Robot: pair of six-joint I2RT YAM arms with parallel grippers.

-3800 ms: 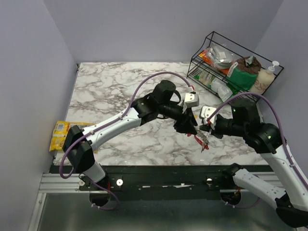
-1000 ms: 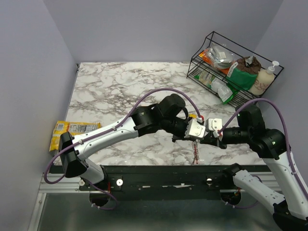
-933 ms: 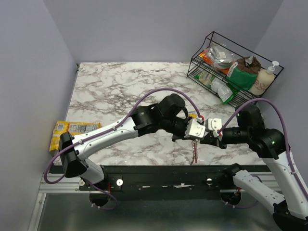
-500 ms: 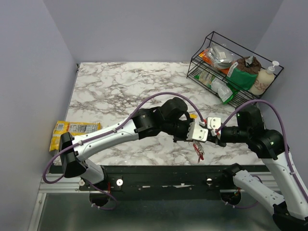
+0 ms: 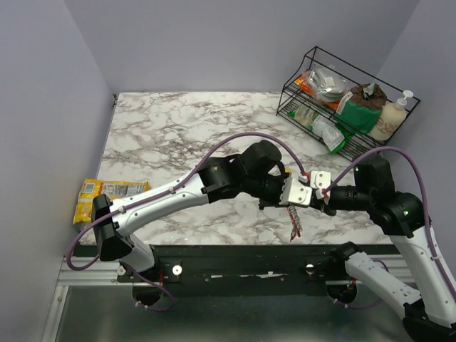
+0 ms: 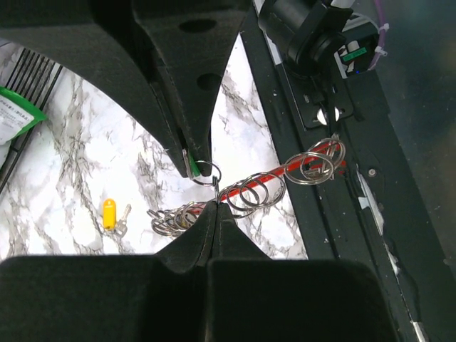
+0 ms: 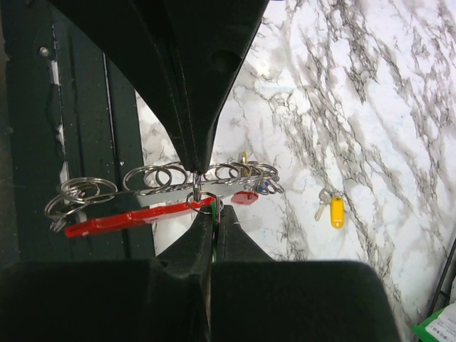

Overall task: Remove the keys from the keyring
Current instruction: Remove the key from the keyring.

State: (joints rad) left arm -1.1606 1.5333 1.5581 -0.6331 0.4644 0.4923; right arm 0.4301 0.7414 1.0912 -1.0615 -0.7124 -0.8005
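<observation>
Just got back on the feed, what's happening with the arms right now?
Both arms meet in mid-air near the front edge of the marble table. The right gripper is shut on a green-tagged key, and the left gripper is shut on the keyring, its red part hanging with many rings threaded on. One yellow key already lies loose on the table; the other keys are bunched on the keyring.

Robot arms: two, a left arm (image 5: 178, 192) and a right arm (image 5: 402, 214).
Keyring (image 7: 135, 217): one.
Keys (image 7: 244, 197) on it: they were bunched; I could not count them.
Loose key (image 7: 336, 211) on the table (image 5: 157, 128): one, yellow-tagged.
Wire rack (image 5: 317, 57): one.
Pump bottle (image 5: 392, 117): one.
Snack packets (image 5: 100, 194): several.
</observation>
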